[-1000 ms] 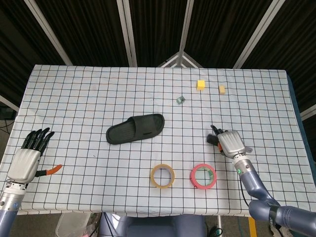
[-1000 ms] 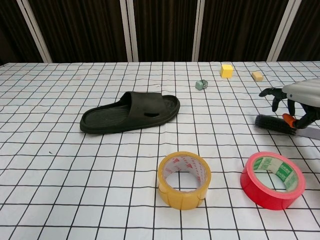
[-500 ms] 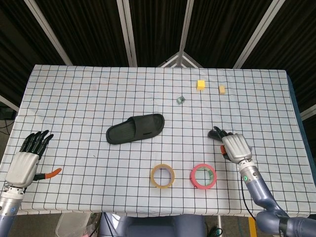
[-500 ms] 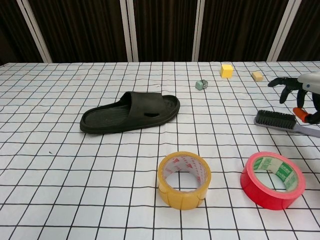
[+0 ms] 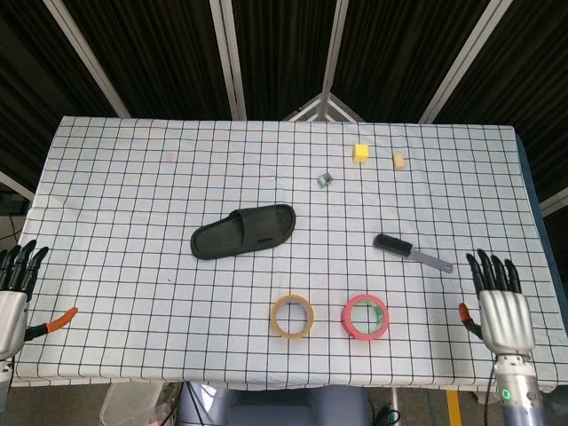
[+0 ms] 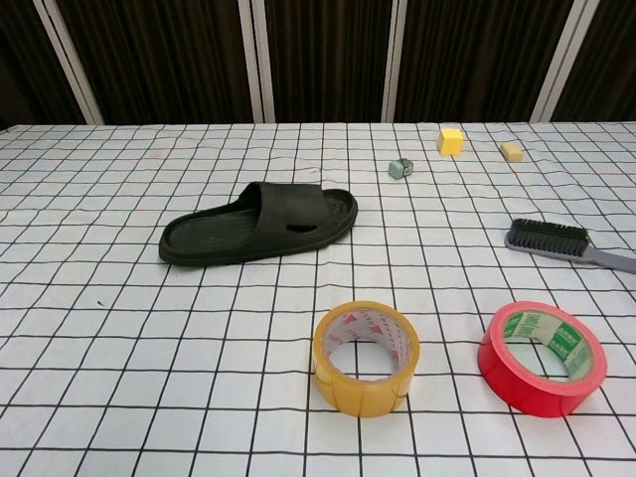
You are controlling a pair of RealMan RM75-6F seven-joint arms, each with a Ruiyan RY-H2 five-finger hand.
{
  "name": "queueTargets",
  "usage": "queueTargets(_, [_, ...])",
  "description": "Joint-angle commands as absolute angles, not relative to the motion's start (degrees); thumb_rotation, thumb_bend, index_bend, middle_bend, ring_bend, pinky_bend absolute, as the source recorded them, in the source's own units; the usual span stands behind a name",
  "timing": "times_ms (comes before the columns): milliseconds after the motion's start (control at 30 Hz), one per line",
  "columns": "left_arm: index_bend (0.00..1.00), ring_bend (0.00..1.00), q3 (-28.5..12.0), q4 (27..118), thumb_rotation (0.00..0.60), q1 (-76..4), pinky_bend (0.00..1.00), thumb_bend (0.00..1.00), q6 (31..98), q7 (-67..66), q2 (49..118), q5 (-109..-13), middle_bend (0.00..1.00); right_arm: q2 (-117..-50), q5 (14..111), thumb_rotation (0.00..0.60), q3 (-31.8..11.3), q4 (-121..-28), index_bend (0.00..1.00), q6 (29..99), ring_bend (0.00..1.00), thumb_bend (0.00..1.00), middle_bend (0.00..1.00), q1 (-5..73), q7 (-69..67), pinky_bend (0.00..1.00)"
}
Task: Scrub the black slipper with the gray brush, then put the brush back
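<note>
The black slipper point(image 5: 243, 232) point(image 6: 260, 223) lies flat near the table's middle. The gray brush point(image 5: 411, 252) point(image 6: 566, 244) lies alone on the cloth to the slipper's right, bristles up, untouched by either hand. My right hand point(image 5: 500, 303) hovers at the table's front right corner with its fingers spread and nothing in it, well clear of the brush. At the front left edge my left hand point(image 5: 14, 295) is likewise open and empty. Neither hand shows in the chest view.
A yellow tape roll point(image 5: 292, 317) point(image 6: 366, 357) and a red tape roll point(image 5: 366, 316) point(image 6: 542, 356) sit near the front edge. At the back right are a yellow cube point(image 5: 360, 153), a tan block point(image 5: 399, 161) and a small gray-green cube point(image 5: 325, 179).
My right hand let go of the brush and drew back to the front right corner. The left hand slid further left and toward the front edge. The brush stays on the cloth.
</note>
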State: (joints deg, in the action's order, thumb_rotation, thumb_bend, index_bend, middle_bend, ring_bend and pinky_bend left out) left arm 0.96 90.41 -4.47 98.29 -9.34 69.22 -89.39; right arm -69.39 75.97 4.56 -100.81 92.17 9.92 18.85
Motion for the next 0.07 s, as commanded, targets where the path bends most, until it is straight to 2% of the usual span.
queueTargets(33, [0.00, 0.00, 0.01, 89.63, 0.442, -3.13, 0.00, 0.04, 101.06, -10.92, 69.76, -90.87, 0.00, -68.15, 77.51, 0.600, 4.96, -100.34, 0.00, 93.67, 0.00, 0.40, 0.01, 8.05, 17.43, 0.00])
queueTargets(67, [0.00, 0.00, -0.28, 89.35, 0.441, -3.07, 0.00, 0.04, 101.09, -11.16, 70.01, -90.71, 0.00, -68.16, 77.61, 0.600, 4.65, -100.12, 0.00, 93.85, 0.00, 0.40, 0.01, 7.87, 17.91, 0.00])
